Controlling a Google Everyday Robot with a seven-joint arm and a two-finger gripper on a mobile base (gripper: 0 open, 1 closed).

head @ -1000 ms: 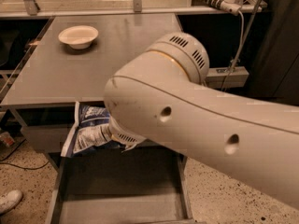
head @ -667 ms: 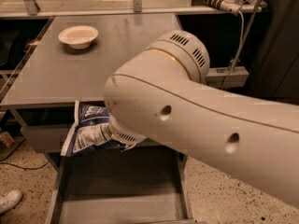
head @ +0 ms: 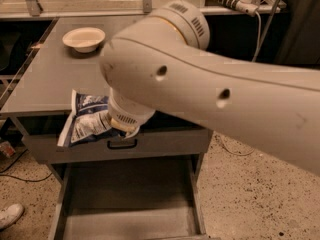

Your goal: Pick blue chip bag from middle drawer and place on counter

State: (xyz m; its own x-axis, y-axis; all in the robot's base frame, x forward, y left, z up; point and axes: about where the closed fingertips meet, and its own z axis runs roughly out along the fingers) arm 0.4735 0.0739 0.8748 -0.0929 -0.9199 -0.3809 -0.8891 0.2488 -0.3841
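The blue chip bag (head: 84, 118) hangs in the air at the front edge of the counter (head: 55, 79), its top overlapping the counter's edge. My gripper (head: 111, 123) is at the bag's right side, shut on it, mostly hidden under my white wrist. The middle drawer (head: 125, 199) stands pulled out below, its grey floor showing nothing on it.
A white bowl (head: 84, 38) sits at the back left of the counter. A closed drawer front with a black handle (head: 122, 144) lies just under the bag. My big white arm (head: 215, 89) covers the right side. A shoe (head: 9, 216) shows on the floor at left.
The gripper has lifted the bag up and a little to the left, from in front of the drawer front to the level of the counter's edge.
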